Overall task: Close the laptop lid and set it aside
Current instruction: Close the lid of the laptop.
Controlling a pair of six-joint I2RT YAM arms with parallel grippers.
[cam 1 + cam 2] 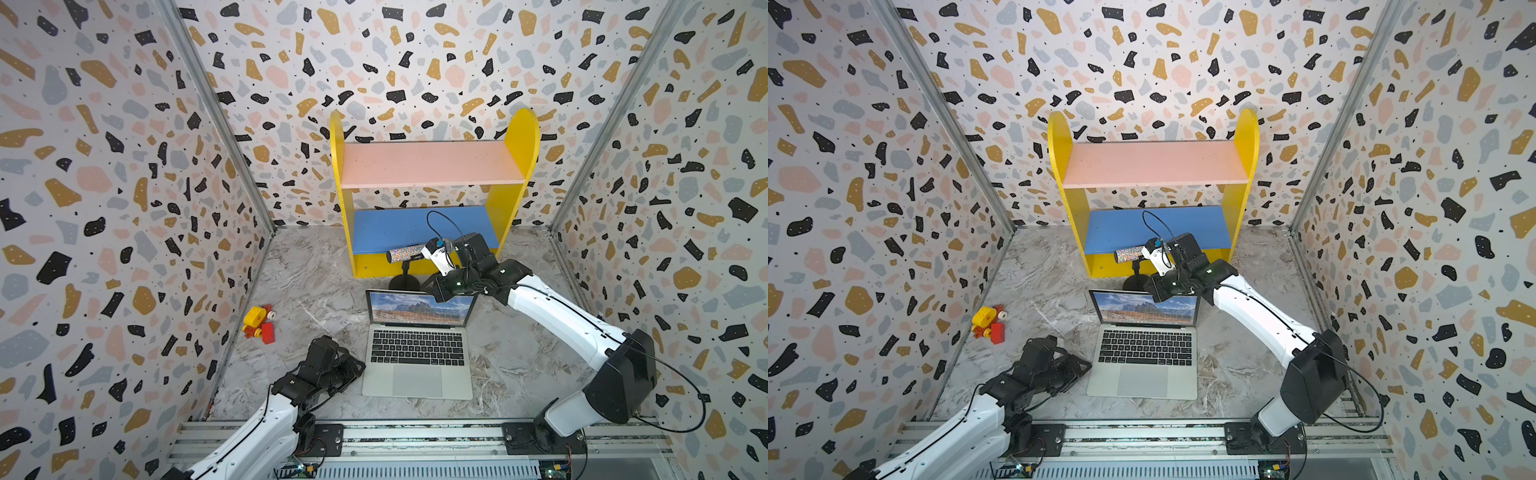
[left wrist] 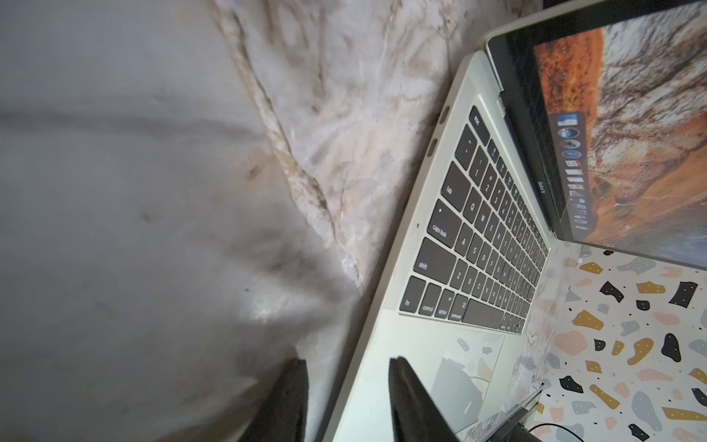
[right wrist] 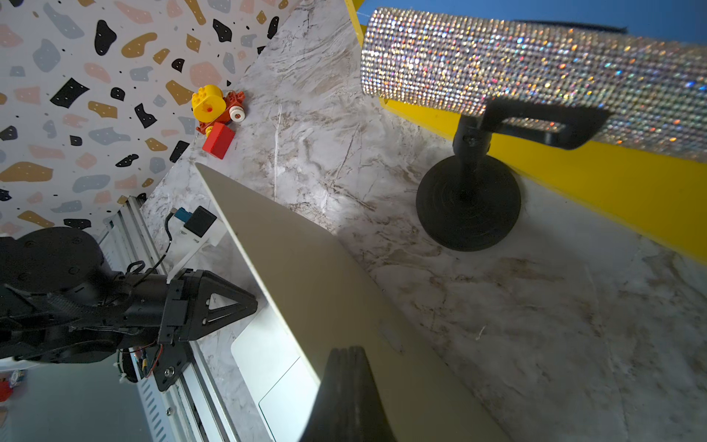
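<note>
Two arms flank the laptop [image 1: 417, 374], which sits open on the marble desk [image 1: 316, 291]. Well to the laptop's left, by the wall, lies a yellow-and-red toy block cluster [image 1: 259, 322]. The left arm [image 1: 266, 419] reaches the laptop's front left corner. The left jaws stand partly open and grip nothing, one finger [image 2: 409, 398] over the palm rest and the other over bare desk. The laptop lid [image 1: 415, 309] stands raised, showing a mountain landscape. Behind the laptop stand a glittery microphone [image 1: 405, 253] and a yellow shelf unit [image 1: 521, 137]. The right arm [image 1: 552, 307] comes in from the laptop's right. The right jaws are closed, fingertips together, near the middle of the lid's top edge over its silver back; I cannot tell whether they touch it.
</note>
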